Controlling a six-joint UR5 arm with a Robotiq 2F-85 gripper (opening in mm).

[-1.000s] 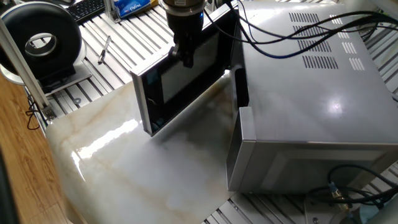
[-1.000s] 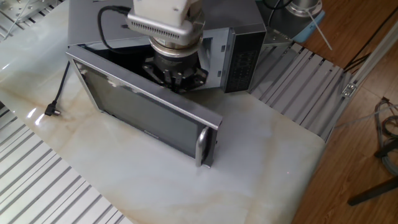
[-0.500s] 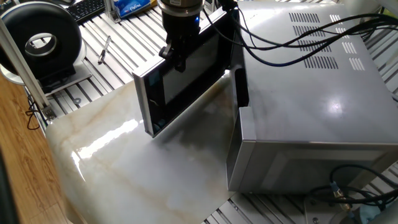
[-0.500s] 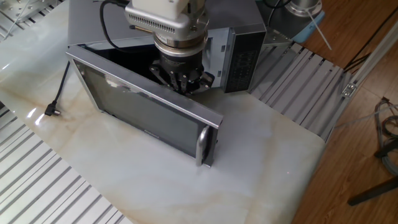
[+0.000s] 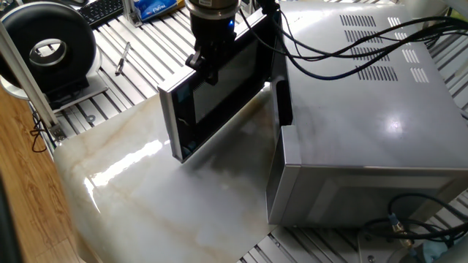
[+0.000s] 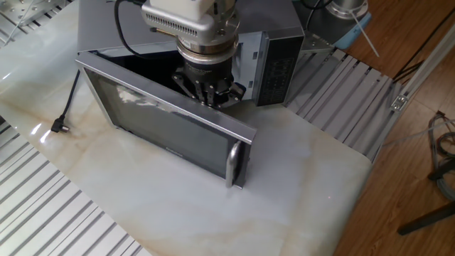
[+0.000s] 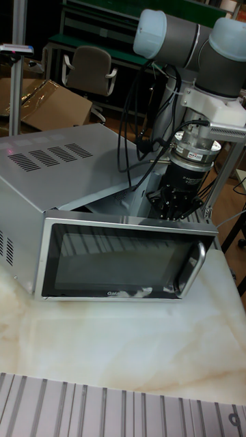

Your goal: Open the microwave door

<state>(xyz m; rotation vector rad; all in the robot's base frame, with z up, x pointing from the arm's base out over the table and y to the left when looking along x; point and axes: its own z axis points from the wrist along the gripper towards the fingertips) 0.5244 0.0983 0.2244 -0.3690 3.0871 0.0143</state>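
Note:
The microwave (image 5: 365,109) is a big silver-grey box with vent slots on the marble top; it also fills the left of the tall fixed view (image 7: 61,164). The microwave door (image 5: 219,88) stands swung partly out from the cavity. Its dark window (image 6: 170,128) and its curved silver handle (image 6: 233,162) at the free end face outward. My gripper (image 5: 207,69) hangs just behind the door's top edge (image 7: 130,229), on the cavity side. Its black fingers (image 6: 210,92) are closed and hold nothing; the tips are partly hidden behind the door frame (image 7: 174,208).
A round black ring-shaped device (image 5: 47,47) stands at the back left, near a keyboard (image 5: 102,9). A black cable with a plug (image 6: 64,117) lies on the marble beside the door's hinge side. Arm cables (image 5: 344,44) drape over the microwave's top. Slatted metal surfaces (image 6: 341,92) border the marble.
The gripper has shifted along the door's top edge, so its fingers show more. The door's free end has swung slightly back toward closed. Over the last half second almost nothing has moved.

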